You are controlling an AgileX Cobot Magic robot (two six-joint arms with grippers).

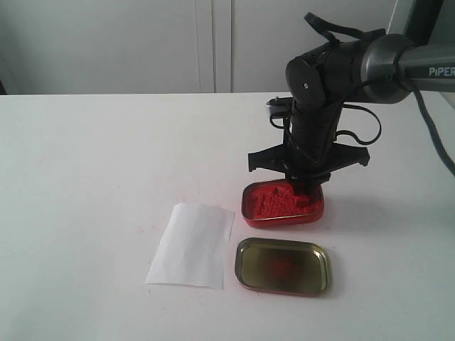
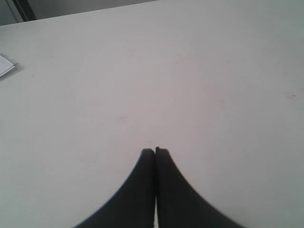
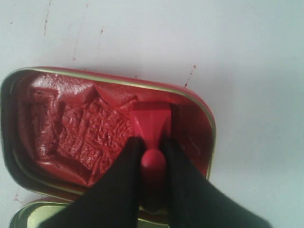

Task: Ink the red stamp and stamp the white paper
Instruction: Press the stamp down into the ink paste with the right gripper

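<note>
The red stamp (image 3: 152,126) is pinched by its narrow handle between the black fingers of my right gripper (image 3: 152,142). Its square base presses into the red paste of the open ink tin (image 3: 71,128). In the exterior view the right gripper (image 1: 302,190) reaches straight down into the ink tin (image 1: 283,204), and only a bit of the stamp shows there. The white paper (image 1: 192,245) lies flat to the left of the tin, plain. My left gripper (image 2: 155,151) is shut and empty over bare tabletop, and it is out of the exterior view.
The tin's brass-coloured lid (image 1: 284,265) lies open side up just in front of the ink tin, beside the paper. A white paper corner (image 2: 5,65) shows at the edge of the left wrist view. Faint red smears mark the tabletop (image 3: 76,38) near the tin.
</note>
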